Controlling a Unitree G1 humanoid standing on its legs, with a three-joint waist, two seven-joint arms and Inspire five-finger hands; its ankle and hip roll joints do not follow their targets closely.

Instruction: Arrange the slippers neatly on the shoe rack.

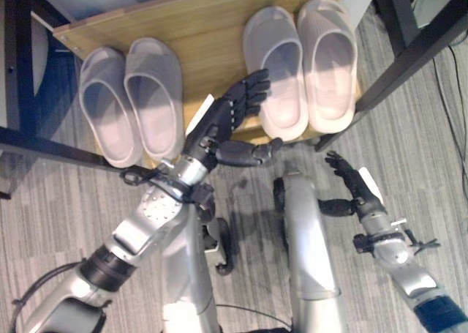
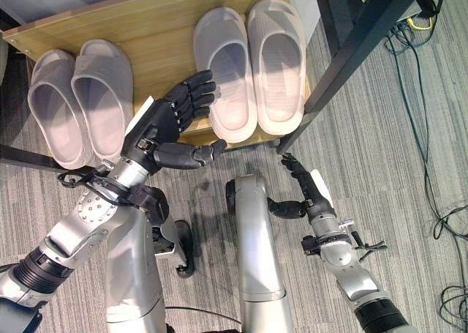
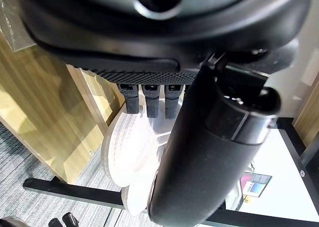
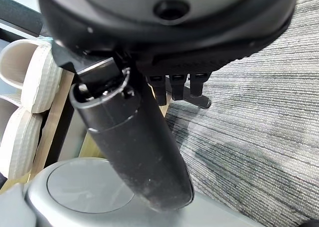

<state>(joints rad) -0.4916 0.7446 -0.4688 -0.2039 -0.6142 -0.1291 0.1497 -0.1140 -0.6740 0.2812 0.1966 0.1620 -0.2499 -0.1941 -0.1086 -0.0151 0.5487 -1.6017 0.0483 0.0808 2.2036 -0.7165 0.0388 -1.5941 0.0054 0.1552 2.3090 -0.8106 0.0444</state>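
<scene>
Nearest, the right hand (image 2: 307, 190) hangs low over the grey carpet (image 2: 395, 172), close to the rack's front right corner; its fingers are straight and spread, thumb out to the side, holding nothing. Bare carpet lies all round it, with a black rack leg just ahead of its fingertips.

Further on, the left hand (image 1: 230, 121) is raised at the rack's (image 1: 197, 25) front edge, fingers extended and loosely fanned, thumb stuck out sideways below them. It grips nothing. Its fingertips reach the near inner side of the right pair (image 1: 303, 66); whether they touch the slipper is hard to tell. The left wrist view shows the fingers straight, with a white ribbed sole just past them.

On the wooden shelf sit two pairs of pale slippers, toes pointing away. The left pair (image 1: 131, 99) lies side by side, heels overhanging the front edge. The right pair is also side by side and touching, heels likewise past the edge, with its outer slipper close to the shelf's right end. A strip of bare wood stays open between the pairs, and more bare board lies behind them.
</scene>
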